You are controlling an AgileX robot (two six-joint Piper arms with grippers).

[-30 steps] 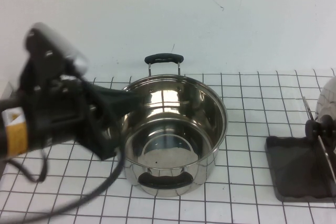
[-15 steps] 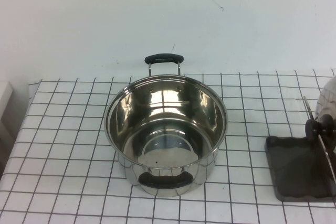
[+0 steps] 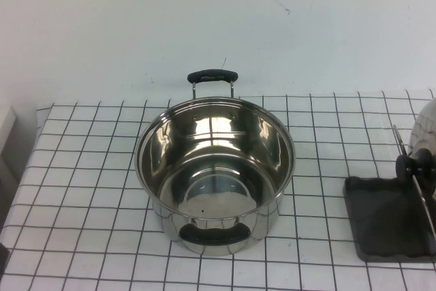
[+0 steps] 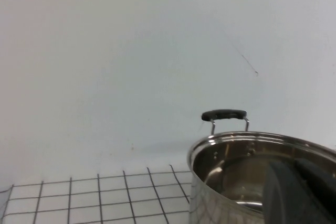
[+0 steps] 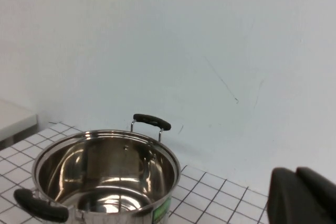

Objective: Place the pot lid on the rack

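Observation:
The pot lid (image 3: 428, 126) stands on edge at the far right of the high view, mostly cut off by the picture's edge, with its black knob (image 3: 416, 165) facing the pot. It rests in the rack (image 3: 379, 226), a dark grey tray with thin wire bars (image 3: 407, 163). Neither gripper shows in the high view. My left gripper (image 4: 300, 195) shows in the left wrist view as dark fingers held together, empty, well above the table. My right gripper (image 5: 303, 199) shows in the right wrist view, fingers together and empty, away from the lid.
An open steel pot (image 3: 215, 168) with two black handles stands mid-table on the checked cloth; it also shows in the left wrist view (image 4: 236, 153) and the right wrist view (image 5: 105, 166). A white wall is behind. A dark bit shows at the lower left corner (image 3: 2, 257).
The left arm, over the table's left side one second ago, has pulled back out of the high view. The lid, rack and pot have not moved.

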